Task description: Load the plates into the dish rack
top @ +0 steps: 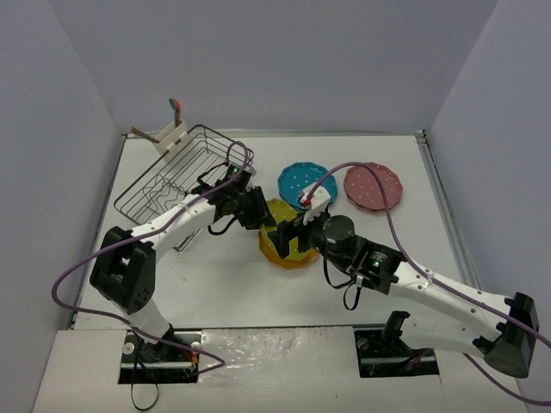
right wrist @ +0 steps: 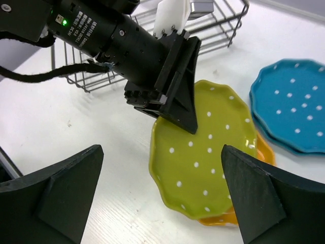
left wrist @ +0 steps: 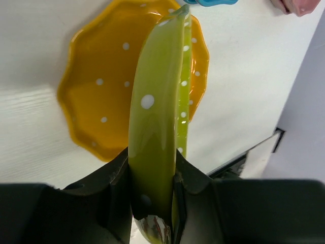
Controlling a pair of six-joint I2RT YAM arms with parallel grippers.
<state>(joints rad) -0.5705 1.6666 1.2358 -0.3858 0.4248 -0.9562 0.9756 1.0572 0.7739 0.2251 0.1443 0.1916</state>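
Note:
My left gripper (top: 263,213) is shut on the rim of a yellow-green dotted plate (top: 281,212) and holds it tilted above an orange plate (top: 291,252). In the left wrist view the gripper (left wrist: 155,168) pinches the plate (left wrist: 157,101) edge-on, with the orange plate (left wrist: 99,101) flat below. My right gripper (right wrist: 162,152) is open and empty, hovering just over the yellow-green plate (right wrist: 213,157) without touching it. Teal plates (top: 303,181) and pink plates (top: 373,187) lie stacked further back. The dish rack (top: 176,176) stands at the back left with no plates in it.
A white caddy (top: 164,133) hangs on the rack's far corner. A small grey object (top: 185,241) lies on the table in front of the rack. Grey walls close in the table on three sides. The rack's wire wall (right wrist: 218,25) is just behind the left gripper.

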